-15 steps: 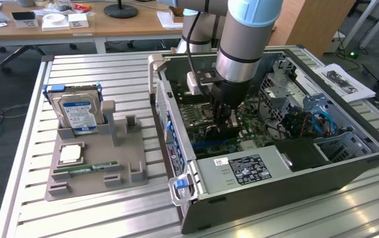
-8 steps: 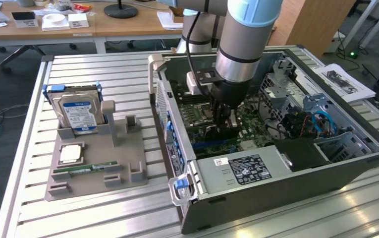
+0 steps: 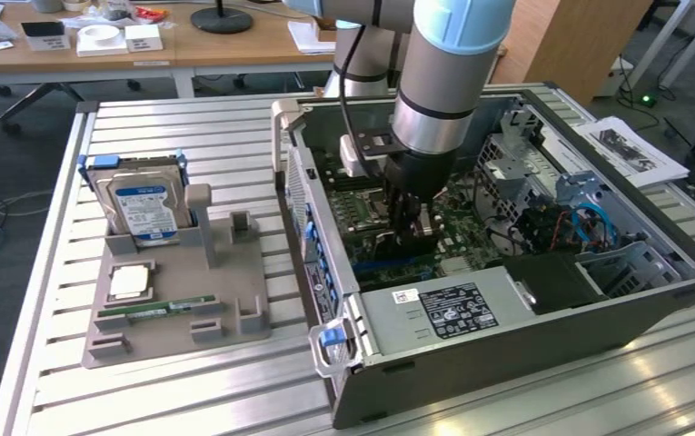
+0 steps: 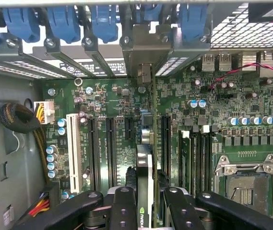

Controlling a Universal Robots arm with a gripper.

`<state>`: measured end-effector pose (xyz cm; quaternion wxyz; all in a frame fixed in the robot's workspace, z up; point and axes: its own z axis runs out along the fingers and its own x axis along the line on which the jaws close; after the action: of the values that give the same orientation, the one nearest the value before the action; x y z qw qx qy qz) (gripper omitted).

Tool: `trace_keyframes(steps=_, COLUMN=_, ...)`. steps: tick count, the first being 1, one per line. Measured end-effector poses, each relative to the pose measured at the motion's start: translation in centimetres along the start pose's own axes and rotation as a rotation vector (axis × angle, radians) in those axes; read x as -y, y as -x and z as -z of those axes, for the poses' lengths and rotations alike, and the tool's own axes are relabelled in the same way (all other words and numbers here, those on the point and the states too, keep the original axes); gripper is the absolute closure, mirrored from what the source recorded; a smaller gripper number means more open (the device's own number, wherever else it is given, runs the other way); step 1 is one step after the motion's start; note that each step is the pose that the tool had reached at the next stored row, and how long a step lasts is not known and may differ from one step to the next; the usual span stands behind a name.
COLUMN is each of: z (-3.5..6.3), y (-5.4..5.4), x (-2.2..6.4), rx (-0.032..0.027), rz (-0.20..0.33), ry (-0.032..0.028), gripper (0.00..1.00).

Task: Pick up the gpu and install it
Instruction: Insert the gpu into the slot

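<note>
The gpu (image 4: 145, 165) is seen edge-on in the wrist view as a thin dark card with a logo on its edge. It stands upright over the green motherboard (image 4: 122, 105). Its silver bracket (image 4: 143, 52) reaches the rear slot openings of the case. My gripper (image 4: 146, 199) is shut on the card, with one black finger (image 4: 124, 203) on each side. The card runs alongside the long black expansion slots (image 4: 110, 148); whether its connector sits in one is hidden. In the exterior view my gripper (image 3: 414, 229) is low inside the open PC case (image 3: 638, 304).
Blue slot latches (image 4: 64, 21) line the rear of the case. A white slot (image 4: 71, 148), a cable bundle (image 4: 18, 117) and the CPU socket (image 4: 249, 179) surround the card. Beside the case, a grey fixture (image 3: 177, 318) holds a hard drive (image 3: 141, 207) and a RAM stick (image 3: 159, 309).
</note>
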<state>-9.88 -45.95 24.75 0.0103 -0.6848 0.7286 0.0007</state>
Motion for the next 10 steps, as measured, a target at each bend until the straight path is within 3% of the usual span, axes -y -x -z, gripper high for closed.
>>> trace_keyframes(steps=6, z=0.07, y=0.02, x=-0.01, rx=0.0050, rz=-0.001, ry=-0.0010, gripper=0.73)
trace_keyframes(steps=10, z=0.23, y=0.01, x=-0.01, rx=0.0047, rz=-0.002, ry=-0.0006, gripper=0.73)
